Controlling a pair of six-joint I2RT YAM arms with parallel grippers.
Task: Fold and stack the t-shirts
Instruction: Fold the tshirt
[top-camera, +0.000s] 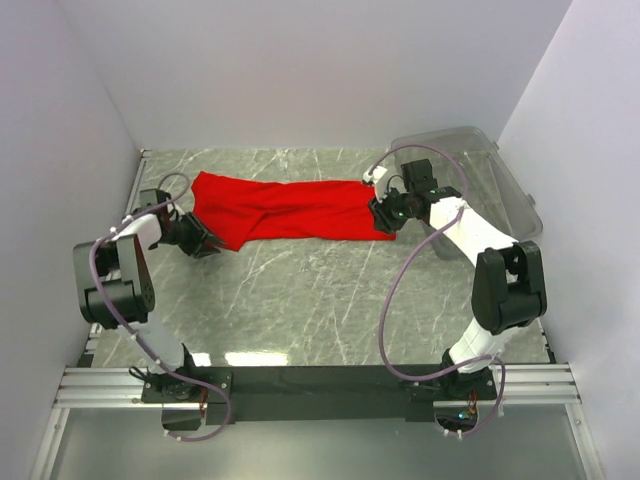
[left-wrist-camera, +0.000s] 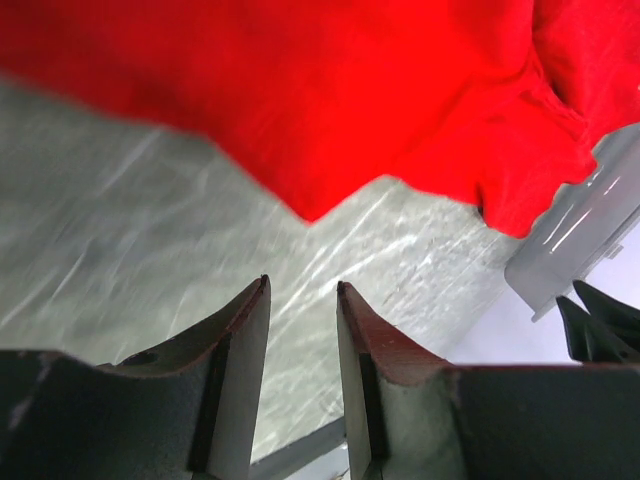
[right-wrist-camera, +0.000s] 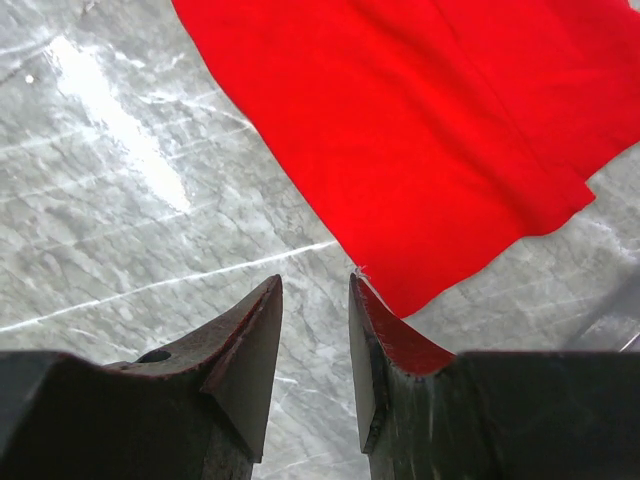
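T-shirt (top-camera: 290, 210) lies stretched across the far tabletop (top-camera: 300, 300): left gripper (top-camera: 214, 244) at its left end, right gripper (top-camera: 385, 221) at its right, plastic bin (top-camera: 505, 185) far right.

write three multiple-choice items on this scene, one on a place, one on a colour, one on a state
1. Where is the clear bin?
A. far right corner of the table
B. near left corner
C. between the arm bases

2. What colour is the t-shirt?
A. blue
B. red
C. white

3. How do the fingers of the left gripper stand?
A. shut on cloth
B. shut on nothing
C. apart, nothing between them

Answers:
1 A: the top view shows the bin at the back by the right wall.
2 B: the cloth is plain bright red.
3 C: bare table shows through the gap in the left wrist view.
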